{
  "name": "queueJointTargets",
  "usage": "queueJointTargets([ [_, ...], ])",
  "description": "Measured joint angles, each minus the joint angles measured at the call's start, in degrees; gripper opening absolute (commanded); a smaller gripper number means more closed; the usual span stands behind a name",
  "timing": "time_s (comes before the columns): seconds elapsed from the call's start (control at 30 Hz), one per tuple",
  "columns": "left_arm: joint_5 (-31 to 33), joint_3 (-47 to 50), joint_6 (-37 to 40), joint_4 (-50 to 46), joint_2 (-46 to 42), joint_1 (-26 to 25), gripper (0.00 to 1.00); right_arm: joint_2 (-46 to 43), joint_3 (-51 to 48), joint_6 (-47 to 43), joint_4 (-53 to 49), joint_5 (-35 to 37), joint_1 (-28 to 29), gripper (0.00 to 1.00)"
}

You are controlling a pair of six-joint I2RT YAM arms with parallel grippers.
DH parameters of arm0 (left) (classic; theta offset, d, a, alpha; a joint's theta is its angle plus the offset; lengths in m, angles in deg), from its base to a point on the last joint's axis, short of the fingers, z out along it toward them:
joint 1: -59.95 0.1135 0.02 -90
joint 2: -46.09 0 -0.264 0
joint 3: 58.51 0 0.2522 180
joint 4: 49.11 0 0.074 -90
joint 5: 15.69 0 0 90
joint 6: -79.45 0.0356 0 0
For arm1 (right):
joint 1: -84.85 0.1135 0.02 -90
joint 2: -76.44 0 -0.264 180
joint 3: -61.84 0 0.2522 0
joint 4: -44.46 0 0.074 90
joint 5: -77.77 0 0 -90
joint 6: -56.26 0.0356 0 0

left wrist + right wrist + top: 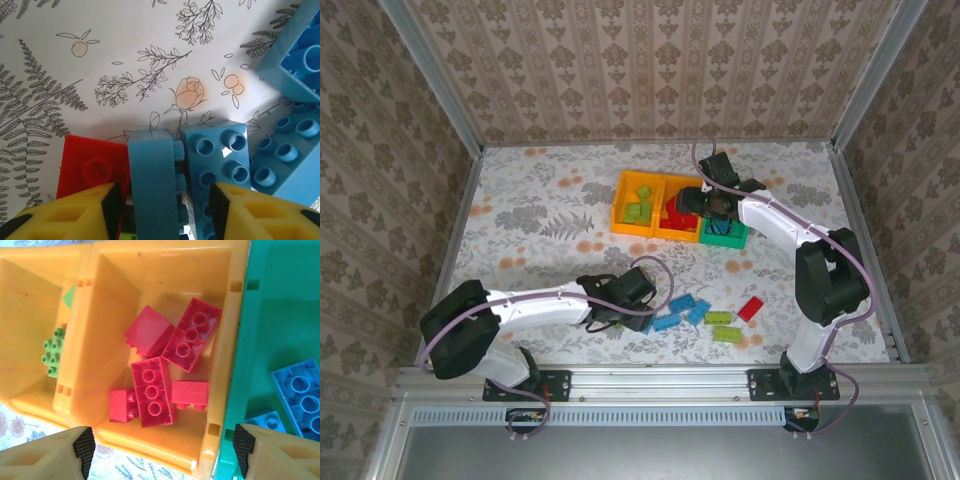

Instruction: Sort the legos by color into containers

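My left gripper (164, 200) is spread open, pads either side of a blue lego (152, 180) tipped on edge. Its studs face right and its long axis runs away from me. I cannot tell if the pads touch it. A second blue lego (220, 160) crowds its right, a red lego (92, 167) its left. My right gripper (162, 445) hangs wide open and empty above the orange bin (220, 340) of red legos (152, 397), with the green bin (280, 305) alongside.
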Motion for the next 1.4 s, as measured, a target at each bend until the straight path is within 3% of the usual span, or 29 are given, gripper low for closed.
queueJointTargets([
  [0.2,0.22,-1.29,-0.35,0.55,1.7,0.0,0.37,-0.24,-0.46,0.0,-0.04,0.0,-0.57,0.77],
  [0.57,1.07,-1.75,-0.37,1.42,2.25,0.98,0.26,-0.98,-1.29,0.0,0.0,-0.02,-1.16,0.77],
  [0.97,1.95,-4.96,2.82,0.9,5.01,8.28,0.26,-1.66,-3.13,0.02,0.09,0.0,-2.43,0.77],
  [1.13,1.95,-9.18,4.24,0.83,8.09,9.14,0.28,-2.49,-4.33,0.0,0.11,-0.02,-3.21,0.77],
  [1.4,1.84,-11.37,4.24,0.83,11.54,9.14,0.43,-4.04,-5.35,-0.09,0.15,-0.02,-4.44,0.77],
])
